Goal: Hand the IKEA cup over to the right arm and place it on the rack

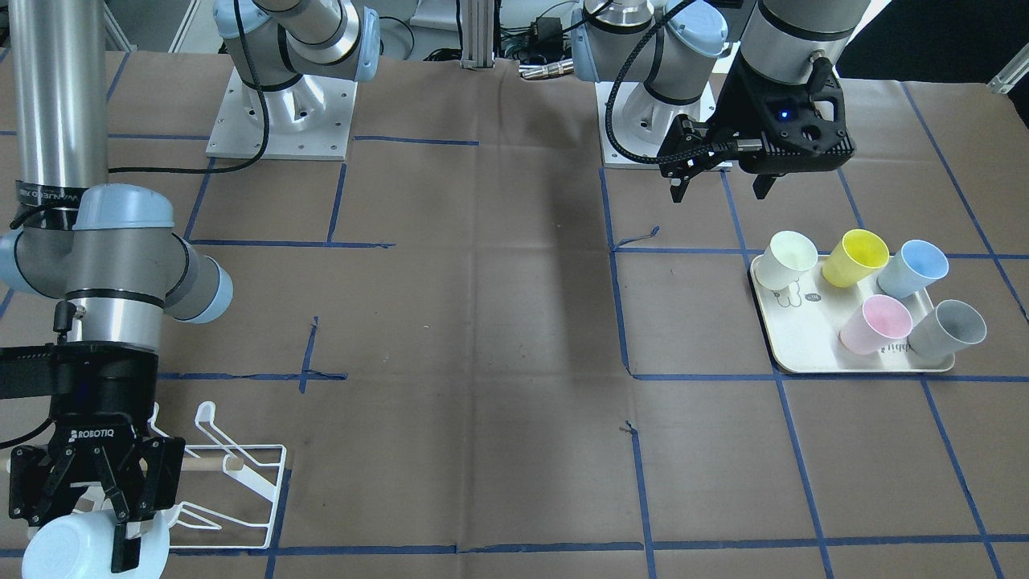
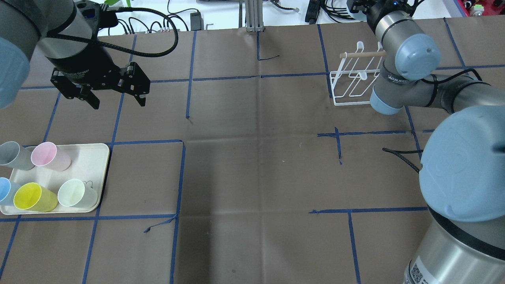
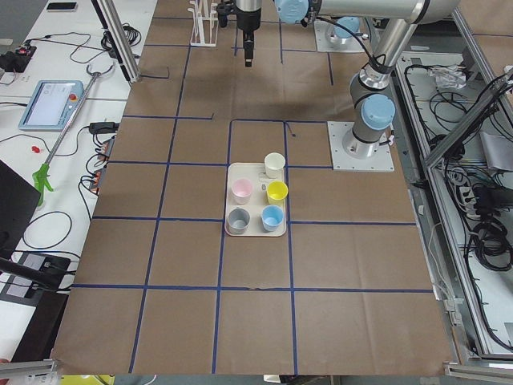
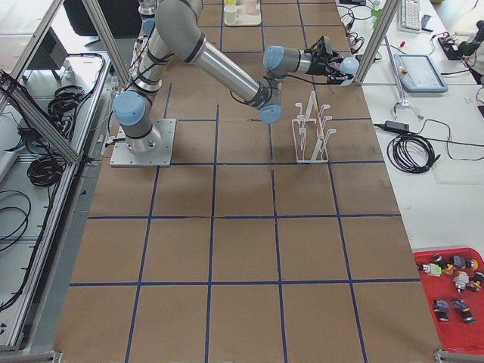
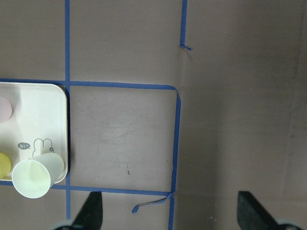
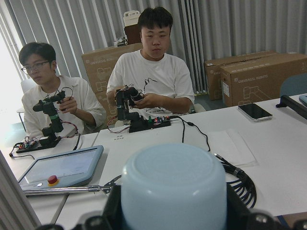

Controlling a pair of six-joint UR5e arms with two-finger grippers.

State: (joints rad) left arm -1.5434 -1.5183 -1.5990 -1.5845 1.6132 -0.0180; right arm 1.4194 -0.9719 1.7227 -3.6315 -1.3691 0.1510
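Though the frame edge cuts it off, we see the blue cup (image 1: pixel 58 556) clamped in the right gripper (image 1: pixel 80 535) at the rack's (image 1: pixel 241 474) eight o'clock; the left gripper (image 1: pixel 719 189) hangs spread, empty.

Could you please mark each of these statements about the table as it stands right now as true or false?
1. The right pincer is shut on a pale blue cup. True.
2. The left pincer is shut on a cup. False: it is open and empty, hanging above the table beyond the tray.
3. Five cups stand on the tray. True.
4. The yellow cup hangs on the rack. False: it stands on the tray, and no cup shows on the rack.
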